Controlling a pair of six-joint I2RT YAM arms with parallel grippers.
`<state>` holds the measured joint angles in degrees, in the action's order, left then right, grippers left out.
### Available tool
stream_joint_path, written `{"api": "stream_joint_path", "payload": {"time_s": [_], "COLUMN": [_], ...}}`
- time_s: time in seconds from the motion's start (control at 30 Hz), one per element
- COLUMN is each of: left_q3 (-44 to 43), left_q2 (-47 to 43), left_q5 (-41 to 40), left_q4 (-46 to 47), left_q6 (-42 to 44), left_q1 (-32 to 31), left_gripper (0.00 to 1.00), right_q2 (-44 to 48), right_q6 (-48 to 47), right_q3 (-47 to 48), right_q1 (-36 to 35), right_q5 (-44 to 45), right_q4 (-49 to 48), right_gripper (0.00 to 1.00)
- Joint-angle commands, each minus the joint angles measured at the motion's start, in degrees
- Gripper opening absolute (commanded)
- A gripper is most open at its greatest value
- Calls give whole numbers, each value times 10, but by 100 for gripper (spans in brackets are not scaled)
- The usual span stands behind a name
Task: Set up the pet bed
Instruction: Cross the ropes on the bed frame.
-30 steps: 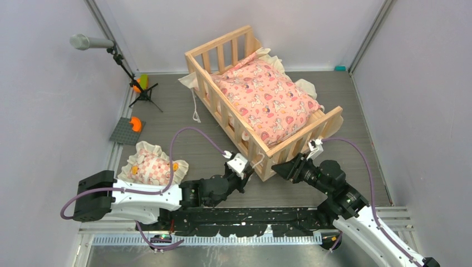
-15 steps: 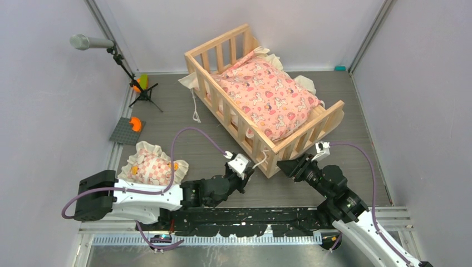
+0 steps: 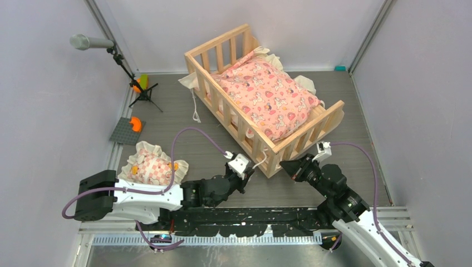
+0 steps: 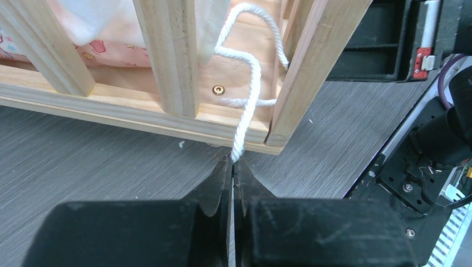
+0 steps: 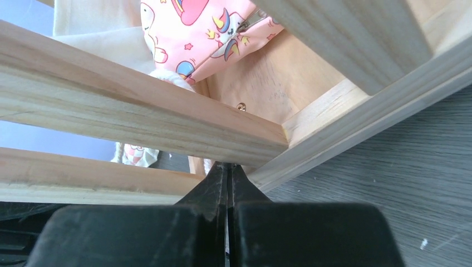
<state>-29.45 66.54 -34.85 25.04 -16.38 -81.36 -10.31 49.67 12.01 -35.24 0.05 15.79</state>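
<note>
Pale lilac walls, grey wood-grain floor, microphone stand in far-left corner

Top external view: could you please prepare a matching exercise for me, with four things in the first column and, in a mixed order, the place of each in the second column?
Things
1. pet bed
2. pink cushion
3. small pillow
4. microphone

Places
A. raised on a tripod, far left corner
B. on the bare floor, near left
C. lying inside the slatted rails
D. standing slantwise at mid-floor

Pairs: 1-D, 2-C, 3-B, 4-A
</note>
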Motion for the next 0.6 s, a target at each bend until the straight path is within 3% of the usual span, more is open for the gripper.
{"api": "stream_joint_path", "payload": {"time_s": [0.0,0.27,0.57], "left_q3": [-11,-18,-24], "left_q2": [-4,2,-3], "left_q5": [-5,3,30], "left_q4": [25,21,-8], "left_q6": [-8,-4,-11], "left_q1": [1,2,2], "left_gripper": [0,0,0], "right_q2": [31,13,-87], "right_q6": [-29,-7,10], "right_q3": [55,128,222], "right_q1": [8,8,8], "right_q5": [95,141,80], "right_q4": [48,190,302], "right_gripper": [0,0,0]}}
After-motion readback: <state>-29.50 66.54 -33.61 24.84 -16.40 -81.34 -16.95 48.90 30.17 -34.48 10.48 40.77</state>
